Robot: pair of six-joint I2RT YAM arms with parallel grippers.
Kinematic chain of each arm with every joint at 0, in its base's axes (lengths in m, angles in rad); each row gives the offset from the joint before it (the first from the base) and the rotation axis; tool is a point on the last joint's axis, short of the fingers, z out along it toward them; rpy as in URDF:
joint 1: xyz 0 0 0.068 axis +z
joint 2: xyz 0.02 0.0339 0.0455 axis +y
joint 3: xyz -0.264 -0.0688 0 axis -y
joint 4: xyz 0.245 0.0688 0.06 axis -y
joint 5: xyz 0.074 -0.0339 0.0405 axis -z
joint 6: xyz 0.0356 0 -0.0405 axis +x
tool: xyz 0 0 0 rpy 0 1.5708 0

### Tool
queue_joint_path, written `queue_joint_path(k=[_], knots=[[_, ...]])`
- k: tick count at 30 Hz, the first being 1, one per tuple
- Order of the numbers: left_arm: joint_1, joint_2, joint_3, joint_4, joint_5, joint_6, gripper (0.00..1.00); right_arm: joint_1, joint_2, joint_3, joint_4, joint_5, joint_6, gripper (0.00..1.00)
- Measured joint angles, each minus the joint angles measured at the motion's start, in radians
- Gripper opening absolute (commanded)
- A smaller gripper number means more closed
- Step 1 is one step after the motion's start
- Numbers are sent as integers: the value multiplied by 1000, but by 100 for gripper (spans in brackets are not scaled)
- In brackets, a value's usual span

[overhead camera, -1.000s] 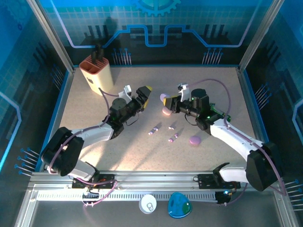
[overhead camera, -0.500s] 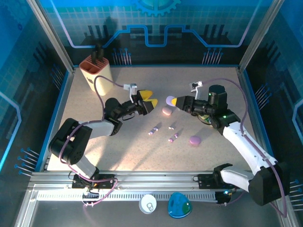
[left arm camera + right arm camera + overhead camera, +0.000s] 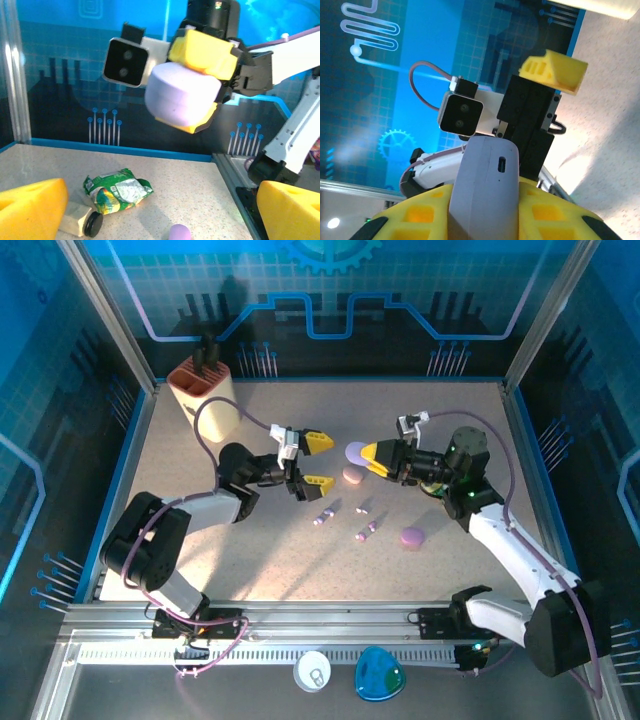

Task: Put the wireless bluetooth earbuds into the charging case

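- Between the two claws, in mid-air above the speckled counter [image 3: 300,410], hangs a lavender case [image 3: 355,452]. It is a smooth, matte plastic pebble with a small charging port on its edge.
- The right claw [image 3: 368,454] is clamped across the case's broad faces with wedge-shaped yellow fingers. It presents the case sideways to the other arm, probably so the lid can be opened.
- The left claw [image 3: 318,461] faces the case, just apart from it, fingers spread wide and holding nothing.
- The earbuds [image 3: 366,531], tiny stemmed plastic buds in pale pink and lavender, lie scattered on the counter below both claws, toward the arm bases. None is in a case yet.
- A rounded pink case [image 3: 352,476] rests on the counter beneath the right claw's tip.
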Motion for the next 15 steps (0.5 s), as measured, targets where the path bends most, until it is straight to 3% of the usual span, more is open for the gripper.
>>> queue_joint_path(k=[5,15], knots=[[-37,19,50,3,55,-4,81,37,5,-38,122,0,117,5],[-85,42,79,7,111,-26,80,108,95,-60,324,4,243,5]])
